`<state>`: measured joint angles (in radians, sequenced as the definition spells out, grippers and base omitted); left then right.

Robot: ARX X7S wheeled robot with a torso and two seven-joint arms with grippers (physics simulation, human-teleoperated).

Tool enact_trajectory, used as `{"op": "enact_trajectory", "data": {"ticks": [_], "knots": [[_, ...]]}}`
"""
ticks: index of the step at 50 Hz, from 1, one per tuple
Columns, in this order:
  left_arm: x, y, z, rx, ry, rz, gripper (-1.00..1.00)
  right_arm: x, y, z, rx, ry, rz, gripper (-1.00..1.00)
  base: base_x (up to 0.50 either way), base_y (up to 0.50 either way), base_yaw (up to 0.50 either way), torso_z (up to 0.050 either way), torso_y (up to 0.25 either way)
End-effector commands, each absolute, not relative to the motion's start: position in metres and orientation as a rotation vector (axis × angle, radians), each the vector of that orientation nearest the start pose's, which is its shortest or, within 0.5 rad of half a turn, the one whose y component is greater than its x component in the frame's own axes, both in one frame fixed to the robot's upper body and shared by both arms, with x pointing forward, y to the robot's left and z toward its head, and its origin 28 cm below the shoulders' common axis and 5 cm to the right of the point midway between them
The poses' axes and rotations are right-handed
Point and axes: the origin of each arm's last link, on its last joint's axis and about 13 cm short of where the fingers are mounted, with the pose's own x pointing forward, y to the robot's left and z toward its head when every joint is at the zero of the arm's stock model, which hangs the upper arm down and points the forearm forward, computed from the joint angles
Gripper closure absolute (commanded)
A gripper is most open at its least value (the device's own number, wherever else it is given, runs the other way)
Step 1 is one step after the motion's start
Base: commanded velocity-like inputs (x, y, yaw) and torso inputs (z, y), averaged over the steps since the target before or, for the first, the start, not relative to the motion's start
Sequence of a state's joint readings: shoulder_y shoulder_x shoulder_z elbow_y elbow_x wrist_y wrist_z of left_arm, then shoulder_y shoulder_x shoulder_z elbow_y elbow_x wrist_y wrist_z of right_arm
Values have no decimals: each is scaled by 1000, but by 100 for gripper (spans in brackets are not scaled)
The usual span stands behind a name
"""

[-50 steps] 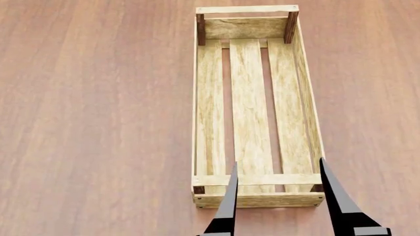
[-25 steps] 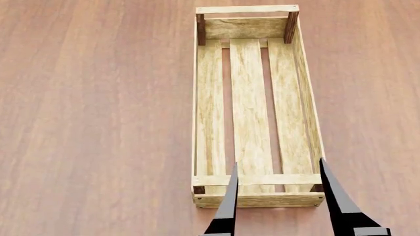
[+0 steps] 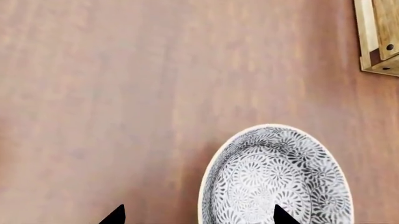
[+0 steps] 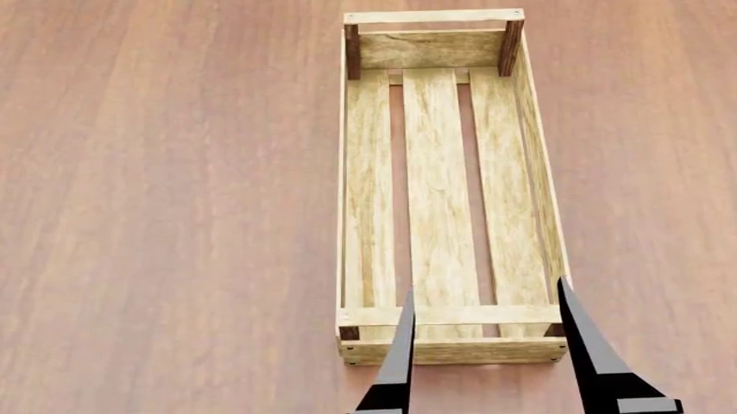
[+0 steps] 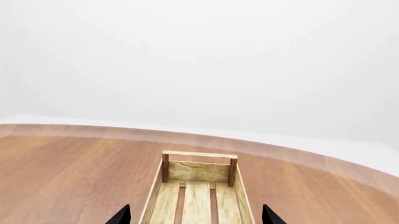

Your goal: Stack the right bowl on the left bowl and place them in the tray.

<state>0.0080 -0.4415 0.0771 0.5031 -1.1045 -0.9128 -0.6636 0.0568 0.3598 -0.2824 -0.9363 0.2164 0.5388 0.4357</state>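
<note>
The tray (image 4: 440, 181), a long pale wooden crate, lies empty on the brown table, and its far end shows in the right wrist view (image 5: 198, 172). My right gripper (image 4: 486, 286) is open and empty over the tray's near end, its fingertips spread less than the tray's width (image 5: 195, 211). A grey-and-white flower-patterned bowl (image 3: 274, 177) shows only in the left wrist view, standing on the table. My left gripper (image 3: 199, 211) is open above it, one fingertip over the bowl and the other over bare table. A second bowl is out of view.
One tray corner (image 3: 379, 42) shows in the left wrist view, some way from the bowl. Brown wooden tabletop (image 4: 173, 216) spreads round the tray. A white wall lies beyond the table's far edge (image 5: 299, 154).
The right gripper's fingers have shifted very slightly in the head view. The tray has not moved.
</note>
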Motion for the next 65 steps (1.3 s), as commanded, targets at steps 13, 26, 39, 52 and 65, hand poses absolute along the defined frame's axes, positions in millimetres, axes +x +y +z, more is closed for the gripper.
{"op": "enact_trajectory", "data": {"ticks": [13,26,39,52,65], "knots": [[169,223,70,-259,651,-23,-100,169,-87,159,-61,-373,41,-100,0,0,0,0,0],[170,221,67,-254,659,-27,-100,169,-87,159,-61,-373,42,-100,0,0,0,0,0],[172,221,60,-246,666,-30,-100,169,-87,158,-62,-372,42,-100,0,0,0,0,0],[174,221,54,-235,657,-23,-100,169,-87,159,-61,-372,41,-100,0,0,0,0,0],[172,221,57,-228,637,-14,100,169,-87,159,-60,-374,42,-100,0,0,0,0,0]]}}
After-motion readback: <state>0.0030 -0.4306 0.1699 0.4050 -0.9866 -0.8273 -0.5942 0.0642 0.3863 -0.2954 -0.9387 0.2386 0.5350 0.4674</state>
